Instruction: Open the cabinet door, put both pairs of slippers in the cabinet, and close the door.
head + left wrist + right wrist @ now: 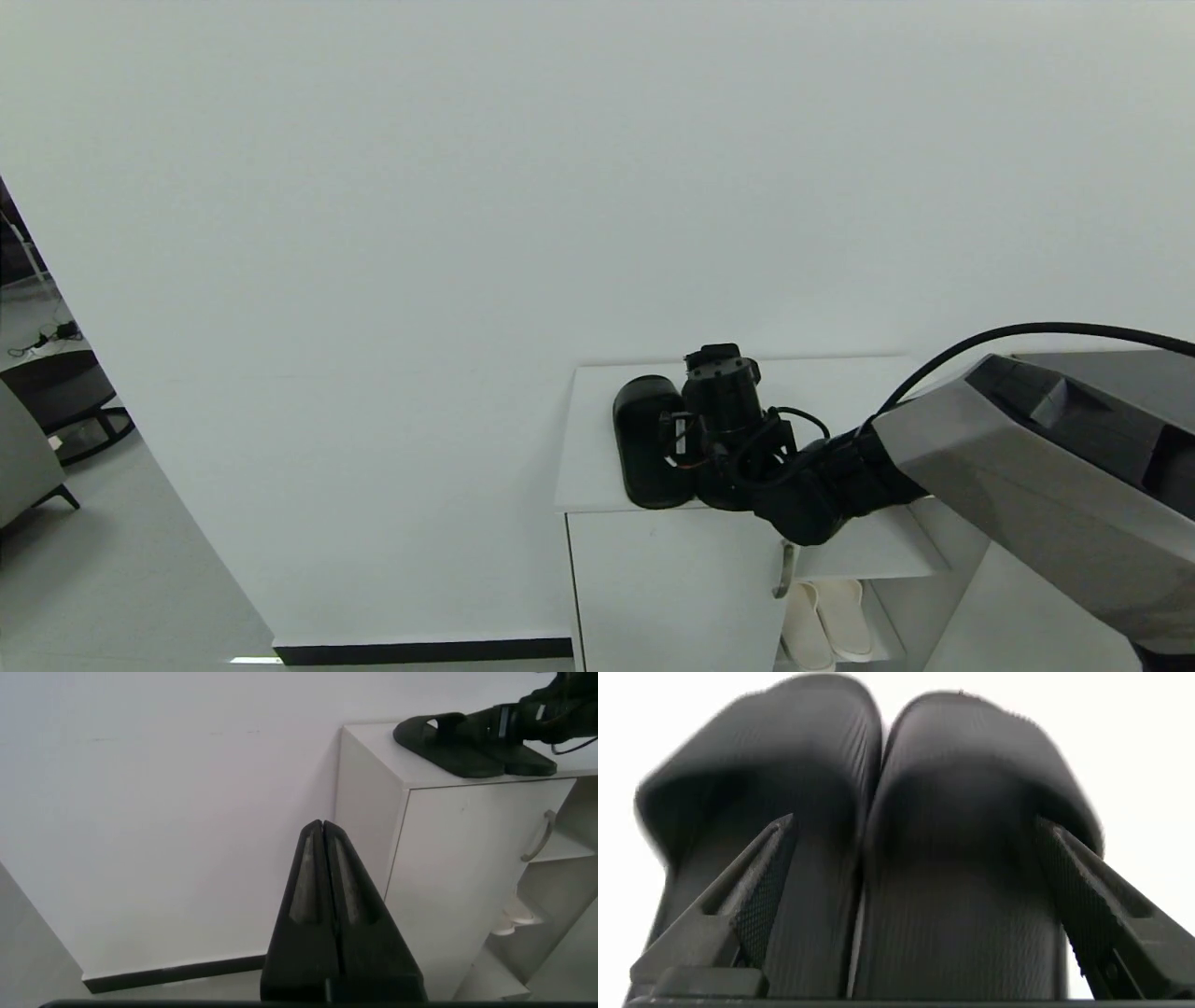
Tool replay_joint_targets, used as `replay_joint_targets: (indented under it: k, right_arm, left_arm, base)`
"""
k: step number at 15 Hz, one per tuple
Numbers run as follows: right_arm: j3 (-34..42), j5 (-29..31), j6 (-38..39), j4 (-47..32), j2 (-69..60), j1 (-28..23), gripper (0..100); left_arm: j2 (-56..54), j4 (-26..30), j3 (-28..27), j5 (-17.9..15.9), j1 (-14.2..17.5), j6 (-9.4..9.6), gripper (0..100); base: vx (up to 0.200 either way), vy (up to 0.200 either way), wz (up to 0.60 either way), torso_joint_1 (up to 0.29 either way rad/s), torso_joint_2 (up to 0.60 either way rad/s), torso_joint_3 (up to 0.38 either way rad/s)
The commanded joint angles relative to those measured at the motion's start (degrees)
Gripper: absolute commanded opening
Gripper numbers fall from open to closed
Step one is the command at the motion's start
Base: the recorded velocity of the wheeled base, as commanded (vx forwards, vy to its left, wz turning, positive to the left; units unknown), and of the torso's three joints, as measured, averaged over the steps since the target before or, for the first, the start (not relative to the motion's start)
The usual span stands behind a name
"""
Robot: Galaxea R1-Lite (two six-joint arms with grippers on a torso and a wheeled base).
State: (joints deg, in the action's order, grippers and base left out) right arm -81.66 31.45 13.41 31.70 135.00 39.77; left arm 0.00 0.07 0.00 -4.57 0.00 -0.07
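- The white cabinet (653, 579) stood against a plain white wall (467, 233); its left door was shut, and the compartment to the right of that door was open to view.
- A pair of black slippers (649, 443) lay side by side on the cabinet's top, near its front edge.
- The right gripper (915, 819) sat over the black slippers on the cabinet top, its jaws spread wide with one finger (747, 896) to each side of the pair; whether they pressed on the slippers could not be told.
- A pair of white slippers (826, 621) rested on a low shelf inside the cabinet's open compartment, under a higher shelf (868, 551).
- A metal handle (784, 569) hung at the shut door's edge, just beside the open compartment.
- The left gripper (322, 826) hung out in front of the cabinet, off its left side, with its jaws pressed together and nothing between them.
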Motion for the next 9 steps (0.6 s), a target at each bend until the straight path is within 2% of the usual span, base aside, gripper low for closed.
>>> replay_joint_targets:
  k: [1,9]
  right_arm:
    - [-4.38,-0.07,-0.23,-1.46,2.90,-0.74,100]
    - [-15.45,-1.13,-0.14,-7.53,8.09,-1.71,100]
  left_arm:
    - [0.09,0.01,0.00,0.00,0.00,-0.10,0]
    - [0.09,0.01,0.00,0.00,0.00,-0.10,0]
  base:
    - [0.000,0.000,0.00,0.000,0.00,0.000]
    - [0.000,0.000,0.00,0.000,0.00,0.000]
